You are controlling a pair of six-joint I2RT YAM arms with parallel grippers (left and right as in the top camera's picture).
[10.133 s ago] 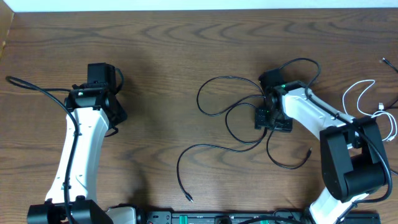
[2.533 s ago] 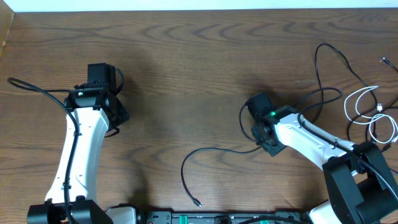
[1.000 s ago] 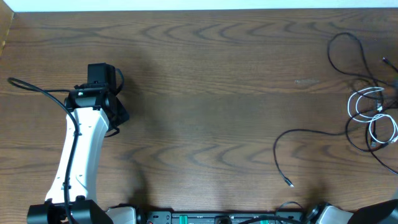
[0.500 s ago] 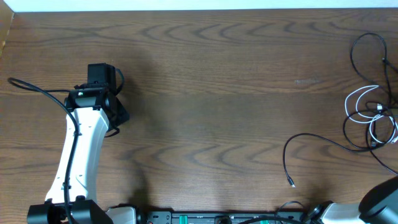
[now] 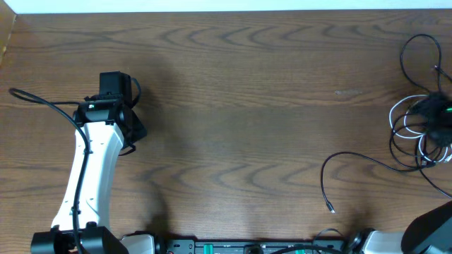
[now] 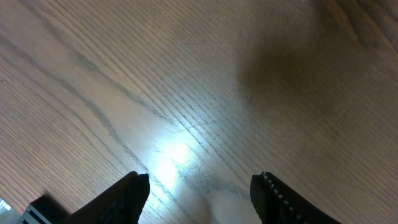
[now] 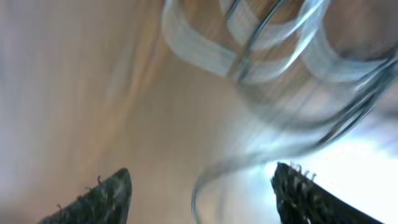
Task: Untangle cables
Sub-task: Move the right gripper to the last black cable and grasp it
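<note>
The cables lie bunched at the table's right edge. A white cable point(image 5: 405, 116) is coiled in loops there, and a black cable point(image 5: 415, 49) arcs above it. Another black cable point(image 5: 360, 160) trails left and ends in a small plug point(image 5: 330, 208). My right gripper point(image 5: 428, 109) hovers over the white coil. In the blurred right wrist view this gripper point(image 7: 199, 199) is open, with the white cable point(image 7: 205, 53) ahead and one thin strand point(image 7: 202, 180) curving between its fingers, ungripped. My left gripper point(image 6: 199, 196) is open over bare wood, far from the cables.
The left arm point(image 5: 92, 155) stands at the table's left side with its own thick black wire point(image 5: 35, 99) running off to the left. The table's far edge point(image 5: 226, 10) runs along the top of the overhead view.
My right gripper opened and came back into the overhead view above the white coil. The long black cable slid a little further right, then settled. The left arm has not moved.
</note>
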